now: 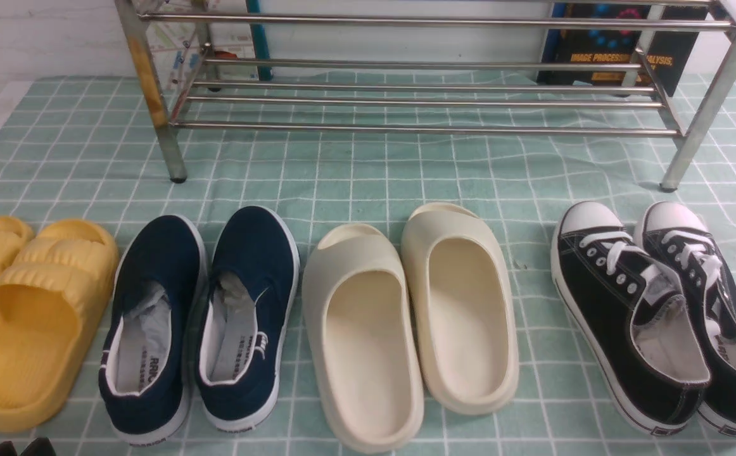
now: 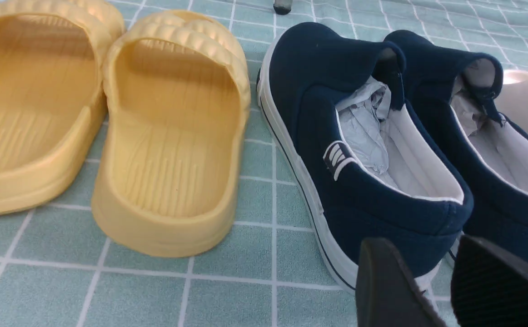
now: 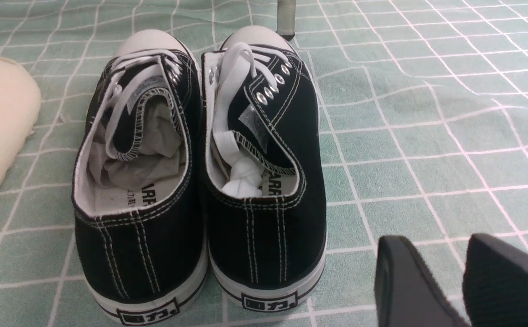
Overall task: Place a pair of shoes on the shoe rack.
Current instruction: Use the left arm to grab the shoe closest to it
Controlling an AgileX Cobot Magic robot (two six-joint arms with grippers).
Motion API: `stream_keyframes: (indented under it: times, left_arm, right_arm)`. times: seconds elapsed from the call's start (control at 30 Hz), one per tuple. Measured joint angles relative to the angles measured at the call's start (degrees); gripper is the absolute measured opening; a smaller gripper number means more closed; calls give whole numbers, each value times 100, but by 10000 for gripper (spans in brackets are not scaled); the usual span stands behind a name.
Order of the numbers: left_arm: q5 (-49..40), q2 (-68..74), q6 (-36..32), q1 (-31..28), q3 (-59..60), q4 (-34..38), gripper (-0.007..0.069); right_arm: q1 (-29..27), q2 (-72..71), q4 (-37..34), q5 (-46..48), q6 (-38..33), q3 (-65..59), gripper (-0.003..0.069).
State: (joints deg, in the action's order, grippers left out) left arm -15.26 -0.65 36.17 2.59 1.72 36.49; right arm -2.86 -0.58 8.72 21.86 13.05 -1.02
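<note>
Green checked cloth (image 1: 368, 183) covers the work surface. Four pairs stand on it in one row, heels toward the robot, so each heel can be reached from the near side. The rack (image 1: 406, 130) stands at the far edge, well apart from the row, and its visible bars carry no shoe.

The navy pair (image 1: 247, 266) sits second from the left, between the yellow slides (image 1: 45, 304) and the cream slides (image 1: 406, 304). Its two shoes lie close side by side. The black sneakers (image 1: 634, 316) close the row on the right. Both navy shoes rest on the cloth, so the task appears to be at its start.

The left gripper (image 2: 427, 272) hovers just behind the heel of the left navy shoe (image 2: 350, 150). Its jaws are apart with nothing clamped, a position that suits a pinch on the heel wall. The right gripper (image 3: 445, 272) hangs near the black sneakers' heels, jaws likewise apart and holding nothing. It is not lined up with the navy pair.
</note>
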Motion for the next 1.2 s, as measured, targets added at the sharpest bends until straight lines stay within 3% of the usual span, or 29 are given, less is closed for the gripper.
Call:
stream_keyframes:
  times: [0.63, 0.87, 0.93, 1.07, 1.17, 1.2]
  left_arm:
    - [164, 0, 496, 0, 0, 775, 239]
    - [277, 0, 487, 0, -45, 1004, 239]
    - [76, 0, 218, 0, -307, 1005, 237]
    - [-432, 0, -636, 0, -1201, 682, 213]
    - [-1324, 426, -993, 0, -2222, -194, 139]
    - [-1999, 933, -1057, 0, -2784, -819, 86]
  right_arm:
    - [0, 0, 0, 0, 0, 0, 239]
    - [0, 0, 0, 0, 0, 0, 239]
    - [0, 0, 0, 0, 0, 0, 239]
    - [0, 0, 0, 0, -13, 0, 239]
    - [0, 0, 0, 0, -101, 0, 239]
    - [0, 0, 0, 0, -113, 0, 239]
